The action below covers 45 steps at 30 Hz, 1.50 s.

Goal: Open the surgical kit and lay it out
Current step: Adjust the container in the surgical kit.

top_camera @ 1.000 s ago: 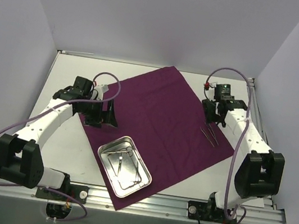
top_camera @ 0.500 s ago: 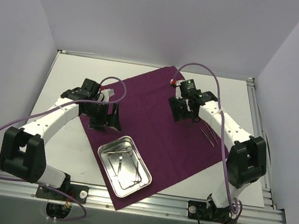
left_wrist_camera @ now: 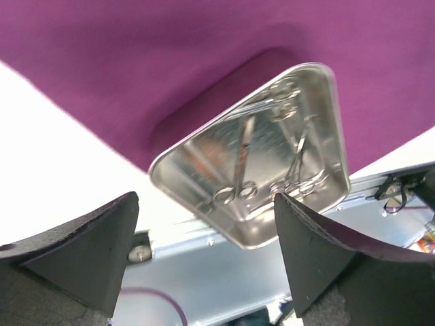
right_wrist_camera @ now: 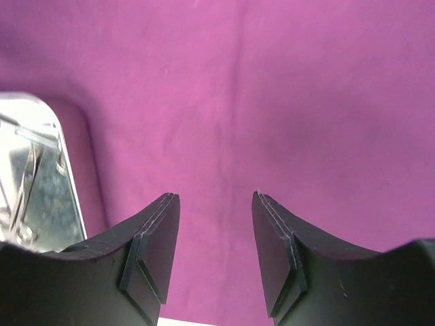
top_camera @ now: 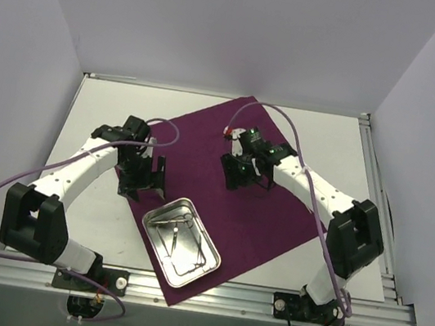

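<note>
Right hand swung left; tray (instruments inside) lies leftward.

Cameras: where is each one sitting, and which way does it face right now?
Top external: above and behind the arm bases, looking down on the table, cloth and tray; the left arm and right arm show whole.
Left wrist: on the left arm, looking down toward the near rail, at the tray and its instruments; its open fingers fill the bottom corners.
Right wrist: on the right arm, looking down at cloth, with the tray's corner at left; its parted fingers show.
Shared: all three see tray and cloth.
</note>
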{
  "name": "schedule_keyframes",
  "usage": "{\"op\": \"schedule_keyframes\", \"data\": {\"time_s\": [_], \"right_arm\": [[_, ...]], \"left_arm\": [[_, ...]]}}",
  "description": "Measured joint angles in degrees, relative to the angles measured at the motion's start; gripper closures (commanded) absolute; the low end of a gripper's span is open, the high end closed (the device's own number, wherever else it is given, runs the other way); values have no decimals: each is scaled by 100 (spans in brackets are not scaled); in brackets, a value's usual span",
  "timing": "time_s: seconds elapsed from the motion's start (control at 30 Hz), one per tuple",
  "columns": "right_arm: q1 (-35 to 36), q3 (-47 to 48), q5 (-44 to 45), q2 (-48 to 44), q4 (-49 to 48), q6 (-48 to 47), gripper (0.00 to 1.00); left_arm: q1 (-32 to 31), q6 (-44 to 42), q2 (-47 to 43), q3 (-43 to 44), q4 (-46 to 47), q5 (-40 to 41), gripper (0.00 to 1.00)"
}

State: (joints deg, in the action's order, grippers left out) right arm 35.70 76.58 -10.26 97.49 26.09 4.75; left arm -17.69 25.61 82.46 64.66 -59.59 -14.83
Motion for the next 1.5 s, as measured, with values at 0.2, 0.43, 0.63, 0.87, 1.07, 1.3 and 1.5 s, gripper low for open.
{"op": "schedule_keyframes", "data": {"time_s": [0.2,0.43,0.63,0.87,1.07,1.3,1.5], "right_arm": [[-4,-490,-120,-411,-11,59,53],[-4,-540,-216,-684,-195,83,52],[-4,-599,-267,-734,-179,120,52],[-4,-597,-245,-868,48,96,52],[-4,-503,-190,-885,295,96,52],[-4,-304,-103,-885,483,59,52],[-4,-223,-61,-885,566,22,52]], "left_arm": [[164,365,345,225,-935,284,13],[170,610,645,234,-1368,-63,15],[173,723,828,149,-1307,-332,15],[173,846,1460,-37,-1156,-431,19],[173,876,1749,-50,-896,-503,25],[173,876,1956,-46,-640,-492,32],[179,859,2098,-175,-411,-498,43]]}}
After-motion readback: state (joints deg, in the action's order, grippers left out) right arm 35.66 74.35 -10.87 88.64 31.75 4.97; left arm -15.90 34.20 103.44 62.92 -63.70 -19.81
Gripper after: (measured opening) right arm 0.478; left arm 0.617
